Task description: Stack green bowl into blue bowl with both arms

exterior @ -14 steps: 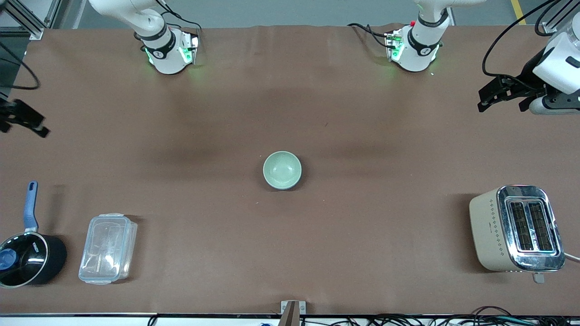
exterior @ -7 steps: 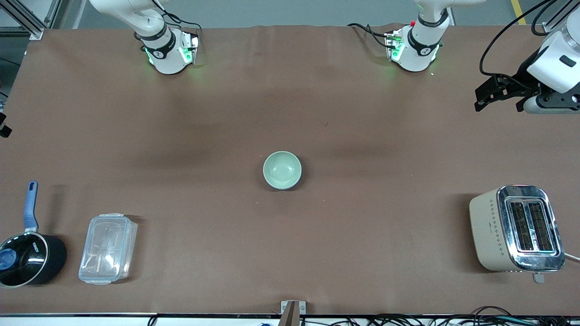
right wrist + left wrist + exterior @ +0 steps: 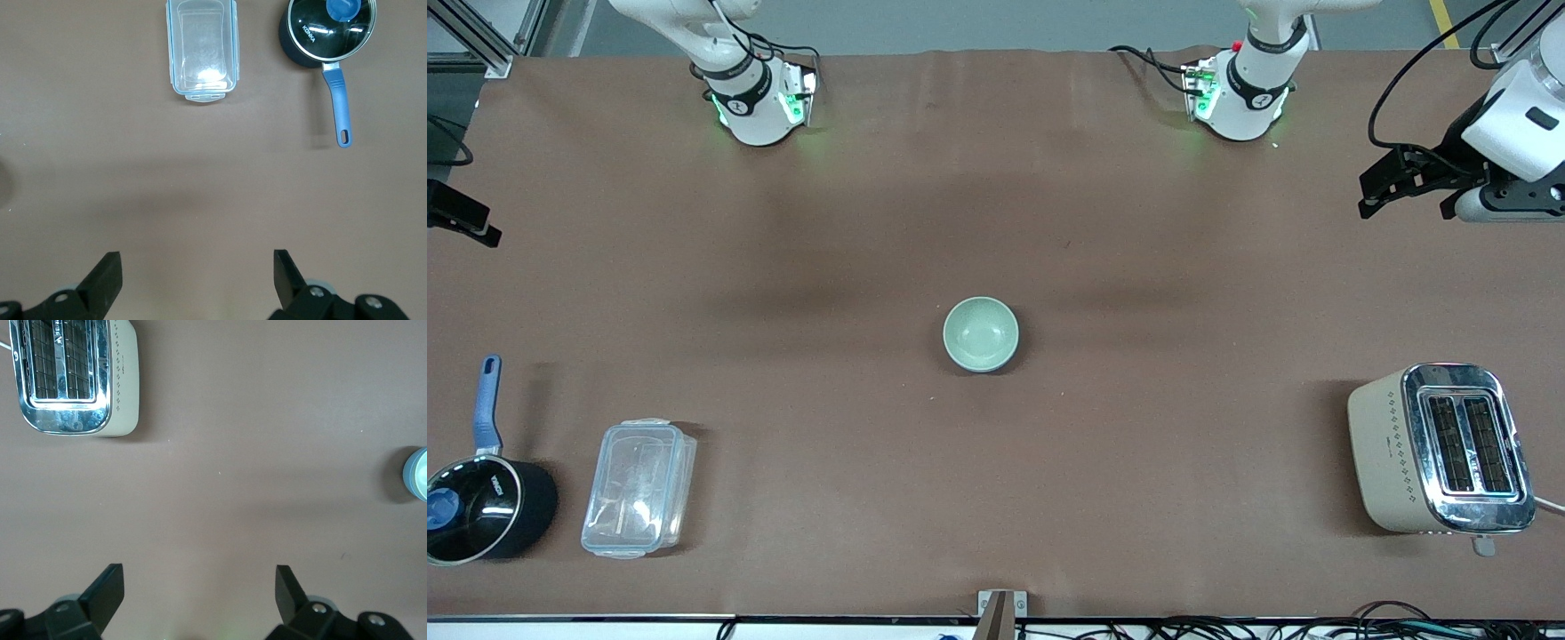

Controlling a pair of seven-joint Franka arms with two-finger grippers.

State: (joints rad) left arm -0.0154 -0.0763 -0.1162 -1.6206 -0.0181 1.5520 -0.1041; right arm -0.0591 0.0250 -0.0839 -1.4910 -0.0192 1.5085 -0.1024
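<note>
The pale green bowl (image 3: 980,333) rests in the middle of the table. In the left wrist view it (image 3: 421,477) shows at the picture's edge with a blue wall, the blue bowl (image 3: 406,473), round its outside, so it appears nested in that one. My left gripper (image 3: 1405,200) hangs open and empty over bare table at the left arm's end; its view shows the fingers wide apart (image 3: 200,577). My right gripper (image 3: 463,218) is at the right arm's end, half out of the front view, also open and empty (image 3: 197,263).
A cream and chrome toaster (image 3: 1440,449) stands at the left arm's end, near the front camera. At the right arm's end sit a clear plastic lidded box (image 3: 639,487) and a black saucepan with a blue handle (image 3: 485,507). Brown cloth covers the table (image 3: 1138,267).
The right gripper slid almost out of the front view, then came back a little higher in it. The left gripper shifted slightly and then held. The bowl has not moved.
</note>
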